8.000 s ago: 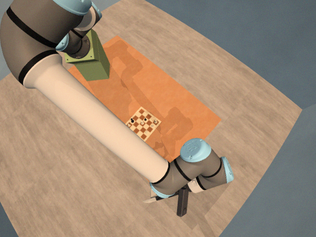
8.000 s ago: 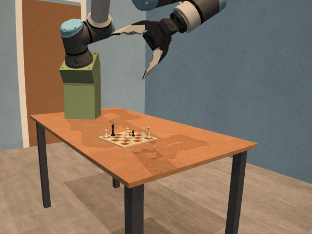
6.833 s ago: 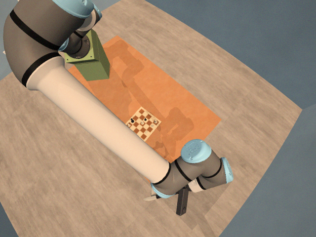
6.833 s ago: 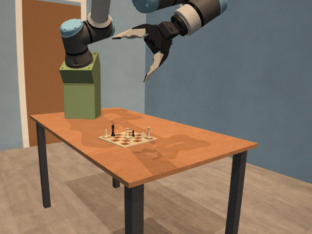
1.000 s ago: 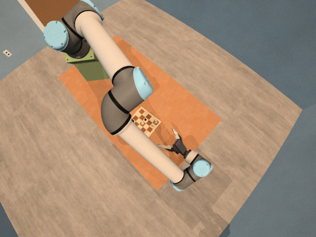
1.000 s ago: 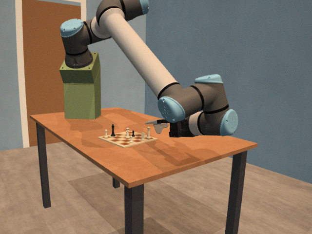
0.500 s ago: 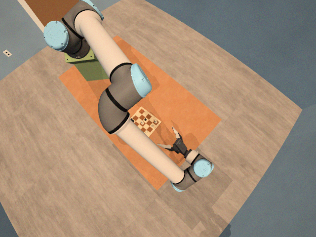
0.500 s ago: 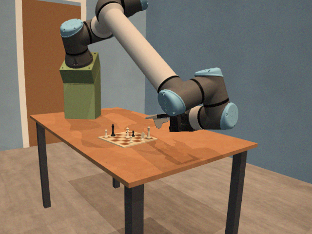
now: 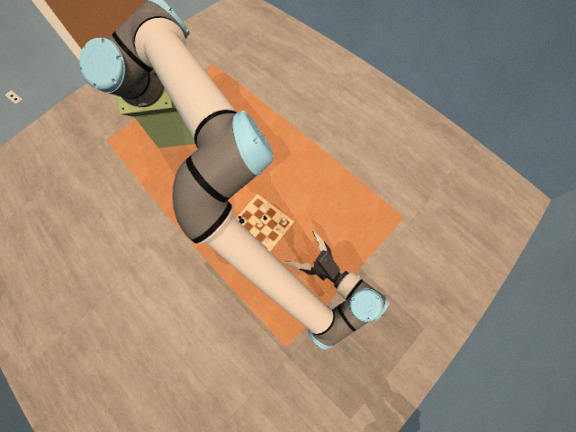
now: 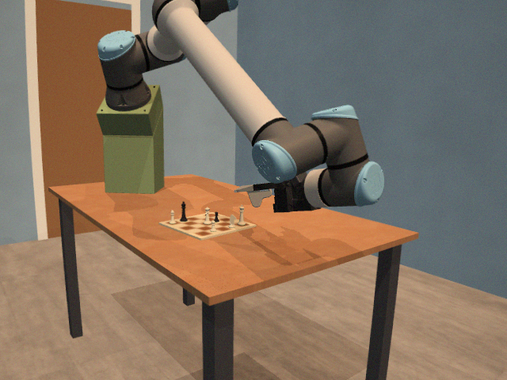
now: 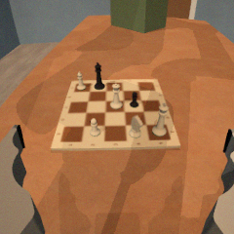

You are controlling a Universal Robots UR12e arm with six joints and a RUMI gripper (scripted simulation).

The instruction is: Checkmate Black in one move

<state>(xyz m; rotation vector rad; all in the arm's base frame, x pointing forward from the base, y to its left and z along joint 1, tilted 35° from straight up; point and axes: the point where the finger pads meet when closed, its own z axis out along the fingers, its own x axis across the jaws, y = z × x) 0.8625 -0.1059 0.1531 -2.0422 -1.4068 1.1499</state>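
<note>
A small chessboard (image 11: 117, 145) (image 10: 184, 231) (image 9: 258, 199) lies on the orange table (image 10: 286, 253). In the wrist view a black king (image 11: 98, 76) (image 10: 183, 211) stands in the far row. A small white piece (image 11: 80, 81) (image 10: 172, 216) is to its left. A taller white piece (image 11: 116, 96) and a black pawn (image 11: 134, 99) (image 10: 216, 216) stand mid-board. A white pawn (image 11: 95, 127), a white knight (image 11: 136, 125) (image 10: 231, 221) and a tall white piece (image 11: 160, 122) (image 10: 242, 215) stand in the near rows. All are upright. My gripper (image 9: 301, 247) (image 10: 245, 195) (image 11: 124, 129) is open and empty. It hovers off the board's near side.
The green robot pedestal (image 10: 131, 163) (image 9: 162, 125) (image 11: 136, 15) stands at the table's far end, beyond the board. The arm's elbow (image 9: 209, 185) hangs over the board's left side in the overhead view. The table edge lies behind the gripper.
</note>
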